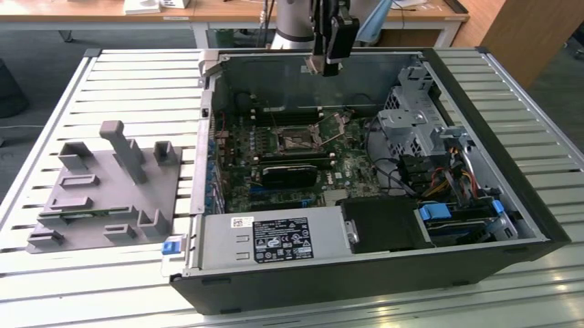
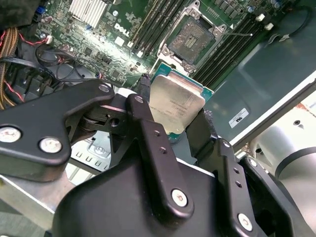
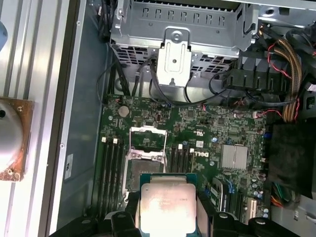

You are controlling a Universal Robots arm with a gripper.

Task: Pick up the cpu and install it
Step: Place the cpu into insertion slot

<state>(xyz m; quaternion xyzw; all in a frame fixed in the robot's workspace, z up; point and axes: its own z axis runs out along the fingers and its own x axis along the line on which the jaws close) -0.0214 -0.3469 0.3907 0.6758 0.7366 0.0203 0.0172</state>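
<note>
The cpu [image 2: 177,104] is a flat square chip with a silvery metal top and a green rim. My gripper [image 2: 173,112] is shut on it, one black finger on each side edge. In the first wrist view the cpu [image 3: 168,203] hangs above the motherboard, with the open dark socket [image 3: 143,167] just beyond it. In the second wrist view the socket [image 2: 192,38] lies past the chip with its metal frame lifted. From the exterior view, the gripper [image 1: 321,68] hovers high over the inside of the open computer case, well above the socket [image 1: 297,140].
A grey plastic tray [image 1: 100,191] with upright posts sits on the slatted table at the exterior view's left. Inside the case are a metal drive cage [image 1: 415,123], bundled cables [image 1: 447,181] and a power supply [image 1: 273,239]. Memory slots [image 3: 109,170] flank the socket.
</note>
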